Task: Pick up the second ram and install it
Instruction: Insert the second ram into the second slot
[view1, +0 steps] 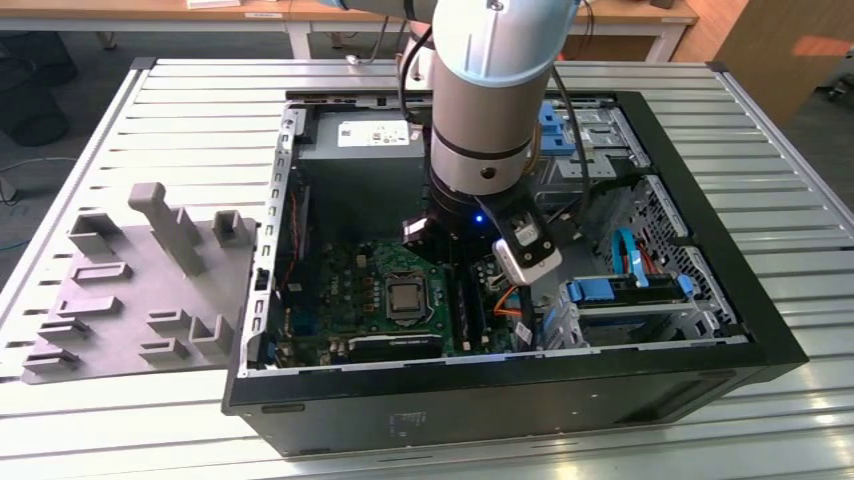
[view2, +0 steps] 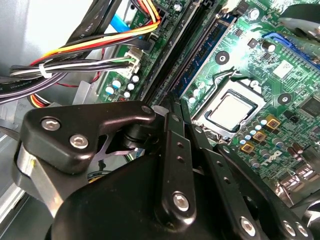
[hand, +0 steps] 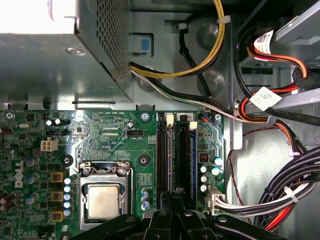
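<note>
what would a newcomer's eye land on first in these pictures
First the big grey robot arm, reaching down into the open black computer case on the slatted table in the exterior view. In the first wrist view the green motherboard stands out with its silver processor, and the gripper hangs right over the long black memory slots beside it. A grey moulded tray lies at the exterior view's left of the case.

Pale slatted worktable (view1: 747, 130), wooden desk (view1: 134, 10) behind, wooden cabinet (view1: 767, 45), grey floor (view1: 817, 125).

both wrist views close above motherboard (hand: 107, 132)
</note>
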